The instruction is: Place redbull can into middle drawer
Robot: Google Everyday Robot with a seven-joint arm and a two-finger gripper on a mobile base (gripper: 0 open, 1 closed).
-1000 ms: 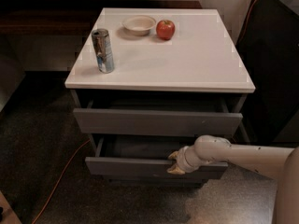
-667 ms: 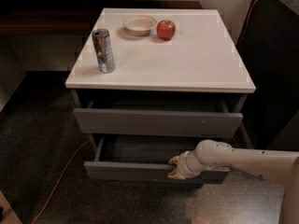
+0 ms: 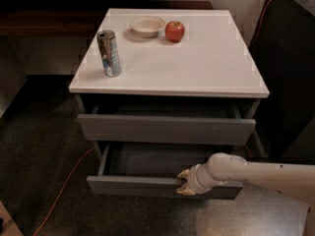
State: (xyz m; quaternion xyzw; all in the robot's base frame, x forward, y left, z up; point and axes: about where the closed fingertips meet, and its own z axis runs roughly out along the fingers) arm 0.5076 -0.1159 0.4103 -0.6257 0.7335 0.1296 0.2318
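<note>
The slim silver-and-blue metal redbull can (image 3: 109, 53) stands upright near the front left corner of the white flat tabletop (image 3: 206, 63), and no brand name or other writing can be read on its side; only the shiny silver and the blue patches show. Behind it, well apart, a small cream round bowl (image 3: 146, 26) sits just beside a red apple (image 3: 174, 31), and neither carries any label. Under the tabletop the wider grey upper drawer front (image 3: 167, 129) stands slightly out. Below it the dark grey handleless middle drawer (image 3: 133, 186) is pulled open, with its shallow grey box visible from above and nothing to see inside it. The cream-coloured claw (image 3: 184, 182) at the end of the pale arm (image 3: 256, 171) is at the top edge of this drawer's front, right of its middle, and it is clenched on the panel, one finger above the edge and one on the front face. Compared with the frame before, the middle drawer has come further out and more of its box shows, and the claw moved with it; the can, bowl and apple have not moved. A thin orange cable (image 3: 64, 181) lies on the dark floor (image 3: 34, 156) at the left.
</note>
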